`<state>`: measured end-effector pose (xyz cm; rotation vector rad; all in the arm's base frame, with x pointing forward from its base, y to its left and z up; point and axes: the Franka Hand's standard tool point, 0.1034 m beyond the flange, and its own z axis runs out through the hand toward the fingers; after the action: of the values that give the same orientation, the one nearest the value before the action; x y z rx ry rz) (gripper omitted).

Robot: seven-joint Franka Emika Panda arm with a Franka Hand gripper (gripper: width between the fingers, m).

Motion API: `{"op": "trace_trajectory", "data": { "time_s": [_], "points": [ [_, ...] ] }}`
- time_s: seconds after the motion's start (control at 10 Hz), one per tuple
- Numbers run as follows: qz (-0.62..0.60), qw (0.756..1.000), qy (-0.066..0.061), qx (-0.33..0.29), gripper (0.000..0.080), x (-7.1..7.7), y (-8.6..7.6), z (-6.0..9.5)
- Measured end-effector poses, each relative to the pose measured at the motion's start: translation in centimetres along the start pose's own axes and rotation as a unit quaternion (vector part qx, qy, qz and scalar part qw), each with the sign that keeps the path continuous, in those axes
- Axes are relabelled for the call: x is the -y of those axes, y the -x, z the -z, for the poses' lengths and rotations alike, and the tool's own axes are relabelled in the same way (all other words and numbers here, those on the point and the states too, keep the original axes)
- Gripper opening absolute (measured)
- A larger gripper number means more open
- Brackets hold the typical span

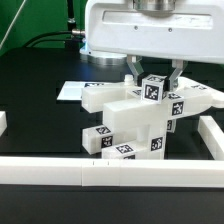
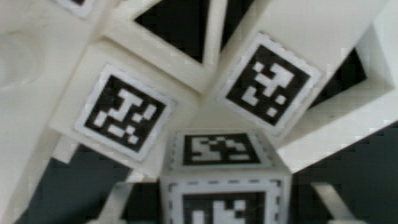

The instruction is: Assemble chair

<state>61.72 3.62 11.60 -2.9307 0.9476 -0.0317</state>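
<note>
The chair stands as a cluster of chunky white tagged parts in the middle of the black table. A flat slab lies across it and a blocky leg sticks out toward the front. A tagged block rises from the top. My gripper has come down over this block, with one finger on each side. In the wrist view the block sits between the fingers. The gripper is closed on the block and holds it.
Low white border rails run along the front, the exterior view's right and its left edge. The marker board lies flat behind the chair at the left. The arm's white body fills the top.
</note>
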Motion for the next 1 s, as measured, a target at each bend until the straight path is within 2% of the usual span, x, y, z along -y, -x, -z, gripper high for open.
{"op": "trace_trajectory", "data": {
  "time_s": [0.1, 0.2, 0.3, 0.7, 1.0],
  "points": [
    [-0.055, 0.998, -0.008, -0.001, 0.0284, 0.04, -0.05, 0.00],
    [-0.086, 0.996, -0.009, 0.000, 0.0284, 0.06, -0.02, -0.01],
    [-0.139, 0.990, -0.015, 0.001, 0.0284, 0.18, -0.08, 0.00],
    [-0.239, 0.971, -0.019, -0.002, 0.0284, 0.30, -0.27, 0.02],
    [-0.357, 0.934, -0.022, 0.004, 0.0285, 0.51, -0.14, 0.02]
  ]
}}
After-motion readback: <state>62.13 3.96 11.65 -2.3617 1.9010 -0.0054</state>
